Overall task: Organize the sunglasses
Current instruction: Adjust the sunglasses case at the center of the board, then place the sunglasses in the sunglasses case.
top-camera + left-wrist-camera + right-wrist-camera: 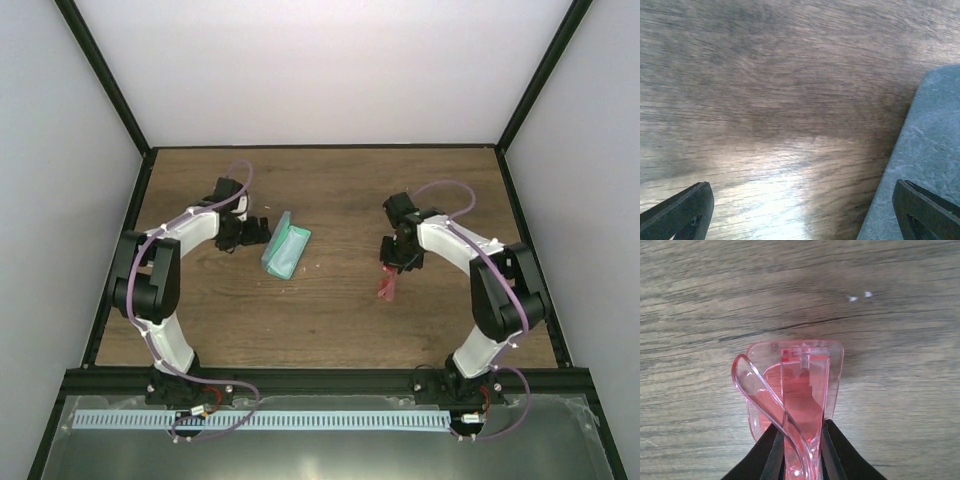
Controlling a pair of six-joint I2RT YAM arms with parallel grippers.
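Brown wood-grain table (330,320), white walls (330,70) on three sides: I work two arms from afar over a tidying job. My right gripper (802,452) is closed on the sunglasses (792,385), its black jaws pinching the folded frame near one end, well apart from the case (286,246), to its right. Whether the sunglasses hang clear of the wood I cannot tell. They are thin, translucent red plastic, glossy, with rounded lens corners and a slim curved arm folded across the front. I judge them very light, a little springy and easy to crack or scuff. A gentle pinch across the frame, where the folded arms stack and stiffen it, looks safest, though the smooth plastic could slip or swivel in the grip. My left gripper (800,215) stands wide open, holding nothing, just beside the case on its left. The case is a grey-blue oblong with rounded corners and a faintly mottled, matte skin; I judge it firmer and heavier than the sunglasses.
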